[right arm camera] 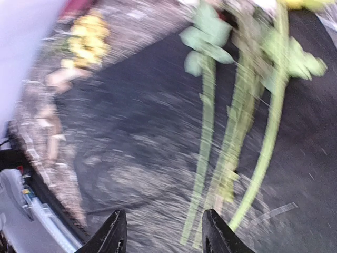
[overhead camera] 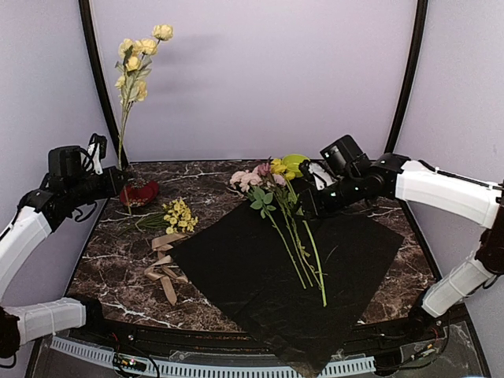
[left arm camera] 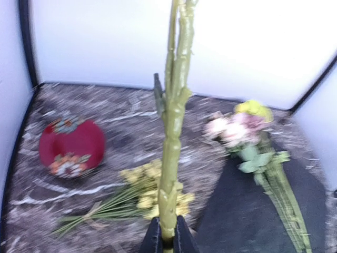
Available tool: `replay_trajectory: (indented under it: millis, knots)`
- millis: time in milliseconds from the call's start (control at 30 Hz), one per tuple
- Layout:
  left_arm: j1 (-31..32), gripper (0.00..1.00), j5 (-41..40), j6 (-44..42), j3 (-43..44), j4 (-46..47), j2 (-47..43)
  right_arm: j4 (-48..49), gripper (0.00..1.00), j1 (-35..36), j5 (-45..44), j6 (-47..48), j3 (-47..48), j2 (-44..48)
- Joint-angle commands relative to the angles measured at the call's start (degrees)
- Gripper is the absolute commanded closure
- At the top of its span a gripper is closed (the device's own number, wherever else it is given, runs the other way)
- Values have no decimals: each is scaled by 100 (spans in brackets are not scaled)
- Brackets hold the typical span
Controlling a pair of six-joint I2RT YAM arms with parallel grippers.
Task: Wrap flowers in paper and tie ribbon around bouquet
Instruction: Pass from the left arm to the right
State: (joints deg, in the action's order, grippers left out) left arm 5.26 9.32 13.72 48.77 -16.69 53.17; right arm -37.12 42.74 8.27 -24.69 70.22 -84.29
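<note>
My left gripper (overhead camera: 118, 179) is shut on the foot of a long green stem (left arm camera: 171, 132), holding it upright at the table's far left with its yellow blooms (overhead camera: 142, 49) high in the air. Pink and yellow flowers (overhead camera: 272, 193) lie on the black paper (overhead camera: 315, 276), heads toward the back and stems (right arm camera: 242, 137) toward the front. Well above their upper stems hovers my right gripper (overhead camera: 303, 203), open and empty. A bunch of yellow sprigs (overhead camera: 178, 214) lies on the tabletop left of the paper. The beige ribbon (overhead camera: 164, 268) lies crumpled near the paper's left corner.
A red patterned dish (overhead camera: 138, 191) sits at the back left under the held stem. The paper's near corner overhangs the table's front edge (overhead camera: 236, 335). Pale walls close off the back and sides of the dark marbled table (overhead camera: 394, 220).
</note>
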Motion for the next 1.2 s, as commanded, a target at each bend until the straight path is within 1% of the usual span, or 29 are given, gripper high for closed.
replay_trajectory:
  millis: [0, 100, 200, 267, 433, 500, 633, 700, 733, 767, 800, 900, 933, 1033, 1167]
  knots:
    - [871, 100, 839, 867, -190, 906, -420, 1378, 51, 491, 844, 118, -11, 460]
    - [1934, 100, 618, 1068, -54, 1385, -406, 2688, 51, 890, 1461, 101, -63, 615]
    - [2687, 100, 505, 1291, -43, 2054, -292, 3595, 50, 1028, 1648, -104, 9, 614]
    - [3063, 100, 433, 1346, -6, 2394, -131, 4096, 49, 1050, 1698, -280, 105, 510]
    - [4061, 100, 202, 1286, 202, 2811, 561, 4321, 40, 1173, 1406, -403, 693, -19]
    - [4370, 100, 117, 1167, 283, 2960, 860, 4477, 38, 1211, 1363, -501, 822, -208]
    - [4627, 100, 102, 1096, 433, 3107, 1223, 4793, 36, 1228, 1166, -748, 933, -465]
    - [4693, 100, 118, 1085, 457, 3176, 1301, 4807, 37, 1228, 1030, -774, 974, -557]
    - [4709, 100, 134, 1088, 455, 3207, 1316, 4775, 41, 1228, 922, -790, 965, -577]
    - [4726, 100, 139, 1089, 443, 3215, 1331, 4780, 48, 1228, 821, -804, 934, -575]
    - [4736, 100, 145, 1101, 428, 3223, 1345, 4856, 58, 1228, 763, -825, 872, -565]
    - [4769, 100, 197, 1135, 334, 3229, 1345, 5016, 97, 1228, 643, -888, 675, -482]
    - [4774, 100, 235, 1143, 285, 3216, 1341, 4997, 100, 1227, 602, -874, 651, -457]
    - [4804, 100, 326, 1168, 177, 3190, 1335, 4831, 100, 1212, 656, -744, 606, -382]
    - [4893, 100, 483, 1087, 109, 3122, 1391, 4466, 100, 1134, 510, -687, 434, -193]
